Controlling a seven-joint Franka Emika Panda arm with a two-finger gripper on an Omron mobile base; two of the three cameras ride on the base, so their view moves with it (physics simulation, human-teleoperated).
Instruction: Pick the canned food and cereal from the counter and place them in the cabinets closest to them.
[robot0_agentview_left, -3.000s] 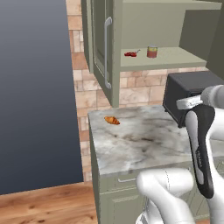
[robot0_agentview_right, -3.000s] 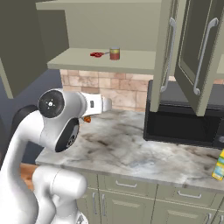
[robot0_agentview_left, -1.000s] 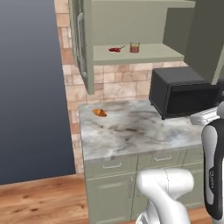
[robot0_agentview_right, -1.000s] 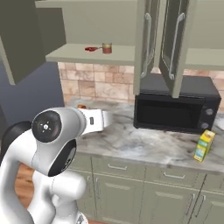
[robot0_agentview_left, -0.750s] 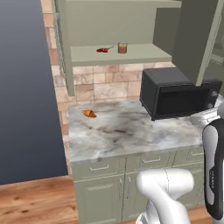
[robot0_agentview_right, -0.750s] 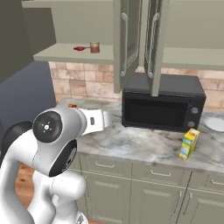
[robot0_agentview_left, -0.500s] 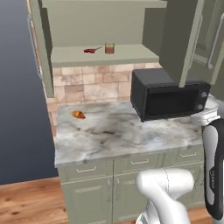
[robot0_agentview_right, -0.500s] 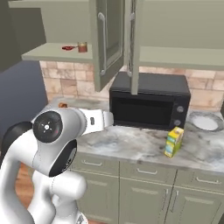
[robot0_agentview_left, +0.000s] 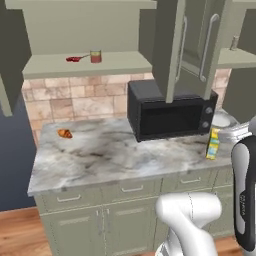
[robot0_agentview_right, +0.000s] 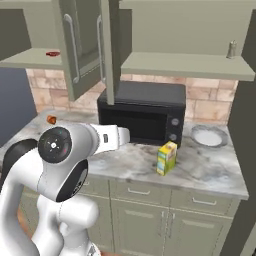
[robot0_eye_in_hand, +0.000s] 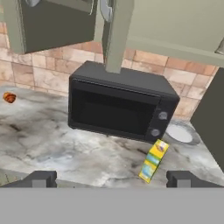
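where the grey-white marbled stone counter (robot0_eye_in_hand: 65, 148) runs ahead of and below the two-finger gripper (robot0_eye_in_hand: 111, 178), its front edge lies close under the dark fingertips (robot0_eye_in_hand: 41, 178) and a wide bare stretch of veined slab lies open between that edge and the boxy matte-black microwave (robot0_eye_in_hand: 118, 107). the gripper's jaws are spread wide with nothing between them, hanging in free air short of the counter. the tall slim yellow cereal box (robot0_eye_in_hand: 153, 160) with blue and green print stands ahead and slightly toward the hand's right fingertip, on the counter just in front of the microwave's right front corner and apart from it; its long axis is upright on the slab, appearing tilted in the hand view, and one narrow edge is turned toward the hand. just beyond it, further right, a flat round pale plate (robot0_eye_in_hand: 179, 132) lies on the stone. far off to the hand's left a small orange-brown croissant (robot0_eye_in_hand: 9, 97) sits near the brick-tile wall. overhead, the sage-green panel-doored wall cabinets (robot0_agentview_right: 85, 45) hang open, their door edges jutting out above the microwave and narrowing the room above it. the small red-orange cylindrical can (robot0_agentview_left: 95, 56) stands upright on the plain pale green shelf up and to the left, beside a small flat red thing with a stem (robot0_agentview_left: 74, 59). a small grey bottle (robot0_agentview_right: 231, 49) stands on the right-hand shelf.
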